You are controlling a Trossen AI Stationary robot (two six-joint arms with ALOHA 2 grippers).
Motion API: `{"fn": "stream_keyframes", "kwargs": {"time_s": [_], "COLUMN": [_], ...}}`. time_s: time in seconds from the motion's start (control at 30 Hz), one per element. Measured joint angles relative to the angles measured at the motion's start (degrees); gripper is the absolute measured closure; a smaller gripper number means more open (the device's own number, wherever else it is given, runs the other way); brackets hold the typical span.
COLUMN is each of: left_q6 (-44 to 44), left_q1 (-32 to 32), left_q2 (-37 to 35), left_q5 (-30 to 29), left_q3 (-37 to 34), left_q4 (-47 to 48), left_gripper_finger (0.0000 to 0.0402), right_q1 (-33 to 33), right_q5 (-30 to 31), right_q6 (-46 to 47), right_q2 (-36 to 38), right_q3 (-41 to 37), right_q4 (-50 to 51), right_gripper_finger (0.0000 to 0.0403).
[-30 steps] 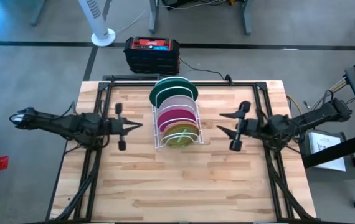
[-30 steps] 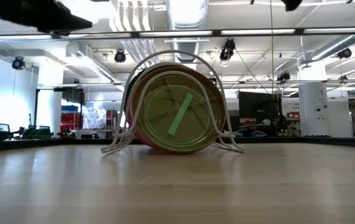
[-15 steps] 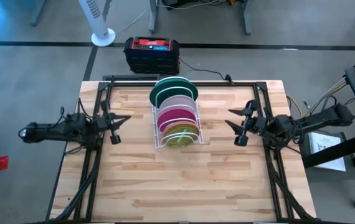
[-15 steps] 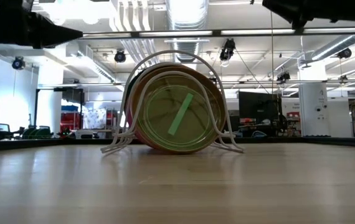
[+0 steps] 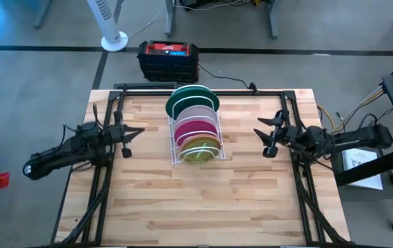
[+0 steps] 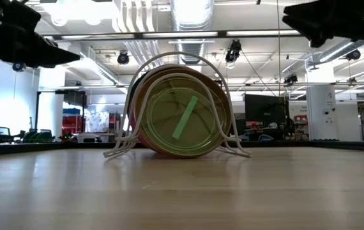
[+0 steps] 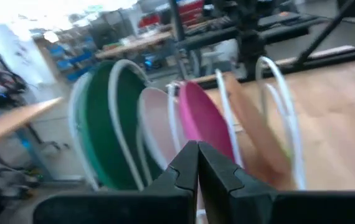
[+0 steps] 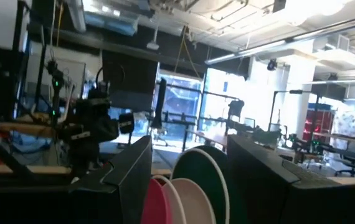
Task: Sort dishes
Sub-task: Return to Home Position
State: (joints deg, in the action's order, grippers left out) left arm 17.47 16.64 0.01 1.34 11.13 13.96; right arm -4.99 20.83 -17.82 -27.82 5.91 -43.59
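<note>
Dishes [image 5: 195,127]: five plates upright in white wire rack [image 5: 176,148], centre-rear of pale wood bench [image 5: 203,207]. Left hand [image 5: 136,132] closed at left edge; right hand [image 5: 262,136] open at right edge. Grey workshop floor [image 5: 31,83] around.

In the low view the lime-green plate [image 6: 181,122] hides the other dishes in the dish rack [image 6: 122,148] — only rims of the brown plate [image 6: 175,69] and others behind it show — and the left arm [image 6: 16,41] and right arm [image 6: 335,19] run off the top edge.
</note>
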Motion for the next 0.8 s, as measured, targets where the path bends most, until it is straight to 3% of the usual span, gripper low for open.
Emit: {"fn": "stream_keyframes", "kwargs": {"time_s": [0.27, 0.33, 0.4, 0.6, 0.73, 0.8], "left_q6": [-1.7, -1.1, -0.7, -1.1, -0.7, 4.8], "left_q1": [-0.4, -0.4, -0.4, -0.4, -0.1, 1.1], "left_q2": [0.0, 0.0, 0.0, 0.6, 2.3, 2.9], "left_q5": [4.2, 3.0, -2.2, -37.8, -71.5, -77.1], "left_q3": [0.3, 0.3, 0.3, -1.4, -4.9, -7.4], "left_q4": [-0.6, -1.1, -0.8, -4.6, -15.2, -24.7], "left_gripper_finger": [0.0401, 0.0401, 0.0401, 0.0401, 0.0401, 0.0401], "right_q1": [-0.4, -0.4, -0.4, -0.3, -0.3, -0.3], "right_q5": [-1.4, -1.4, -1.4, 3.3, 5.2, 5.2], "right_q6": [4.2, 4.3, 4.4, 3.8, 3.4, 4.1], "right_q2": [7.2, 7.4, 7.5, 7.3, 7.1, 7.0], "right_q3": [-5.5, -5.4, -5.4, -5.4, -5.4, -5.4], "right_q4": [3.1, 4.7, 5.8, 9.2, 12.0, 12.2], "right_gripper_finger": [0.0204, 0.0204, 0.0204, 0.0204, 0.0204, 0.0204]}}
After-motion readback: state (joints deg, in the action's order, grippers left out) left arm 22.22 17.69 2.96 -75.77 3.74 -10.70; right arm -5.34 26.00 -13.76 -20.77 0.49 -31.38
